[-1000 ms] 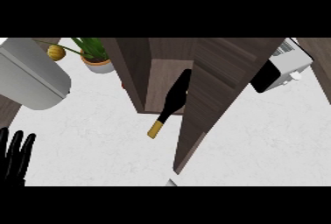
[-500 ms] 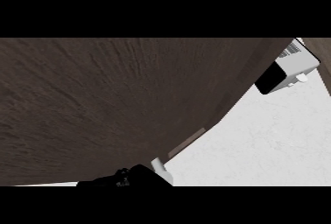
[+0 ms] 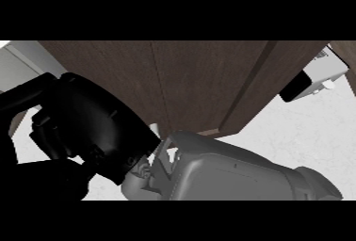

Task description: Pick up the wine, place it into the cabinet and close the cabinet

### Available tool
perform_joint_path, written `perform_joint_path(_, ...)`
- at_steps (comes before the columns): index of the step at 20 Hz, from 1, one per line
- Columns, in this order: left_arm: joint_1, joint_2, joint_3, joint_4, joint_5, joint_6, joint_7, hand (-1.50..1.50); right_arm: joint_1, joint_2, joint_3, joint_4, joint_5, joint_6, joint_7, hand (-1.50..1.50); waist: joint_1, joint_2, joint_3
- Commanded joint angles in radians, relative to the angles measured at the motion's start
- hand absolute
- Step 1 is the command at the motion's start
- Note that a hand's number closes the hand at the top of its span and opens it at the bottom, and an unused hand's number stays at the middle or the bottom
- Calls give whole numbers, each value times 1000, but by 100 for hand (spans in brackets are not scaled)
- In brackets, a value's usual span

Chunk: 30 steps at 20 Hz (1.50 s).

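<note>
The wine is not visible in the head view. The dark brown cabinet fills the upper middle, its single door swung most of the way shut but not yet flush. My right hand looms very close at the left, seen from its back, with its grey forearm coming in from the lower right. Its fingers stretch up and left past the cabinet's lower left side and hold nothing that I can see. A black mass in the lower left corner may be my left hand; its shape is unclear.
A white appliance with a black face stands at the upper right, beside the cabinet. Pale speckled counter shows at the right below it. A light grey surface shows at the far upper left.
One second ago the cabinet stood open with the wine bottle inside. Half a second ago a door filled the view. Now the door is mostly shut but not yet flush, and my right hand and forearm fill the foreground.
</note>
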Motion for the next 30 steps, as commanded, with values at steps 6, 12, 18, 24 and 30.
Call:
perform_joint_path(6, -20, 25, 68, 36, 44, -71, 19, -150, -126, 2, -51, 279, -416, 331, -1, 150, 21, 16, 0)
perform_joint_path(12, -47, 39, 135, 56, 84, -65, 60, -150, -196, 2, -150, 603, -490, 448, -128, 150, -8, 10, 1)
perform_joint_path(18, -13, 26, 167, 49, 93, -82, 69, -150, -232, -36, -217, 769, -332, 437, -319, 150, -28, 5, 2)
perform_joint_path(24, -30, 44, 183, 41, 110, -85, 97, -150, -141, -101, -198, 837, -308, 461, -422, 150, -42, 14, 3)
perform_joint_path(30, -49, 42, 143, 3, 122, -95, 124, -150, -163, -159, -241, 852, -342, 492, -434, 150, -61, 19, 3)
